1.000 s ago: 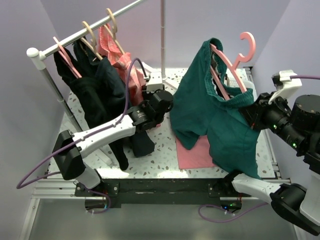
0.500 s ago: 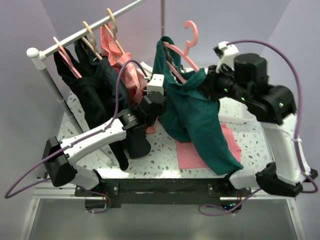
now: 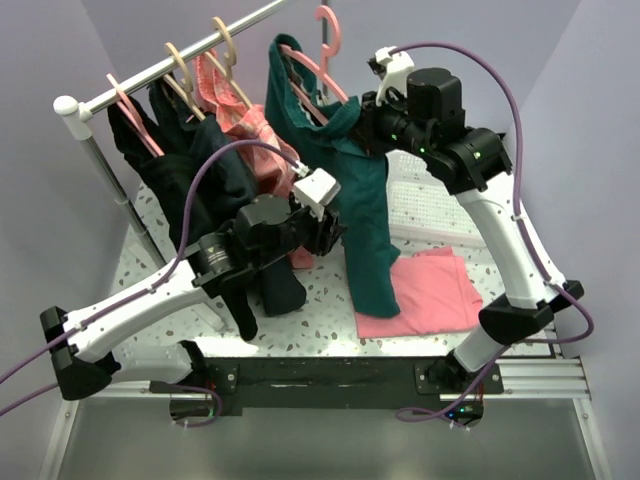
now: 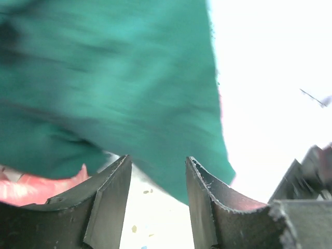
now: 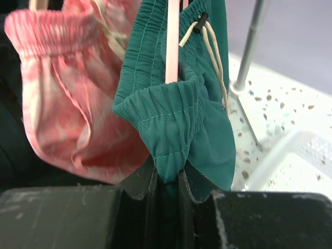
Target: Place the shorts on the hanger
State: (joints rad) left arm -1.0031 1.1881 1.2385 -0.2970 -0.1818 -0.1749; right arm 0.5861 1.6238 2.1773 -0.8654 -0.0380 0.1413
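Your right jaws clench the one shorts [image 3: 365, 220], draped over the one hanger [image 5: 172, 46] above the desk's [image 3: 325, 310] far edge; left jaws released.

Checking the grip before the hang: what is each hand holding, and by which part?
The right hand pinches the shorts at a fold of the elastic waistband. The left hand is open, holding nothing.

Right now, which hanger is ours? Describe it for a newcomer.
Find the clothes rail at back left, then look just right of it. The salmon-pink hanger is held up at the right gripper; it alone carries teal shorts, while the rail's hangers bear dark or pink garments.
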